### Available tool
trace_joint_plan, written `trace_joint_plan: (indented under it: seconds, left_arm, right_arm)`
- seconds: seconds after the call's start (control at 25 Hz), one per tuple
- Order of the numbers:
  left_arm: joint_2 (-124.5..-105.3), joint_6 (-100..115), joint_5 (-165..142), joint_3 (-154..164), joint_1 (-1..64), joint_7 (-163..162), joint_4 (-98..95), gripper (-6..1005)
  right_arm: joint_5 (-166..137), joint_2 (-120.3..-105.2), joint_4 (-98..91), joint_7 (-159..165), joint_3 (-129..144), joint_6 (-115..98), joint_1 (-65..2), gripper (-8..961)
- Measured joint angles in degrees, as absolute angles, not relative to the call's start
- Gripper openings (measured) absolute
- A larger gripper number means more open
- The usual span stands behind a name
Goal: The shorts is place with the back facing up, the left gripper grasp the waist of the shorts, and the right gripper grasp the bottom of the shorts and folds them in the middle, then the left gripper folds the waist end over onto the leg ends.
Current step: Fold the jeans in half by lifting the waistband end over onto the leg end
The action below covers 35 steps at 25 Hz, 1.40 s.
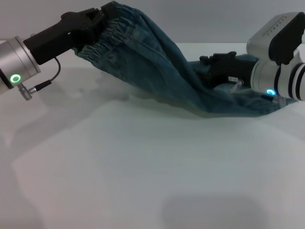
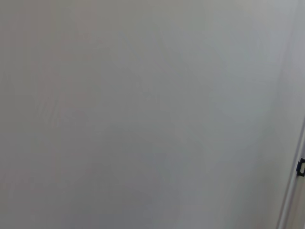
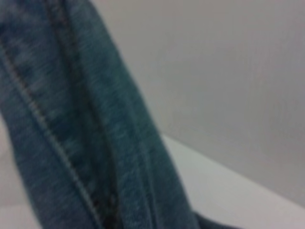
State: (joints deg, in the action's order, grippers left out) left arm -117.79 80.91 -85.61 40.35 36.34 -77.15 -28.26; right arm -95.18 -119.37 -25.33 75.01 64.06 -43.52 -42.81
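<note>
The blue denim shorts (image 1: 157, 67) hang stretched between my two arms in the head view, sloping down from upper left to lower right above the white table (image 1: 143, 167). My left gripper (image 1: 102, 21), black on a silver wrist with a green ring, is shut on the ruffled elastic waist (image 1: 107, 38) and holds it raised. Lower on the right, my right gripper (image 1: 209, 69) is open at the denim near the bottom of the shorts (image 1: 257, 107), which rests on the table. The left part of the right wrist view shows a stitched seam of the shorts (image 3: 71, 143). Mostly blank grey wall shows in the left wrist view.
The white table's far edge (image 1: 209, 45) runs behind the shorts against a grey wall. A thin cable (image 1: 47, 81) loops under my left wrist. Bare tabletop spreads across the front.
</note>
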Motion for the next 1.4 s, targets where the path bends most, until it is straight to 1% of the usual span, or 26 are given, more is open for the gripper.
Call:
trace_joint_plan:
  seconds: [0.36, 0.64, 1.0, 1.4]
  left_arm:
    - [-117.76, 80.5, -85.7, 40.3, 36.5, -77.2, -28.4, 33]
    - [-117.76, 80.4, -85.8, 40.3, 36.4, -77.0, -28.7, 33]
    - [-117.77, 80.4, -85.8, 40.3, 36.2, -76.9, -28.7, 33]
    - [-117.77, 80.6, -86.0, 40.3, 36.0, -76.7, -28.4, 33]
  right_arm:
    - [-95.1, -119.49, -27.2, 81.4, 75.3, -43.9, -43.4, 470]
    - [-95.1, -119.54, -28.4, 84.3, 81.2, -45.9, -46.6, 469]
    - [-95.1, -119.47, -32.9, 89.6, 87.1, -51.0, -48.8, 470]
    - [-95.1, -119.44, -37.3, 94.4, 94.6, -51.7, -51.6, 469]
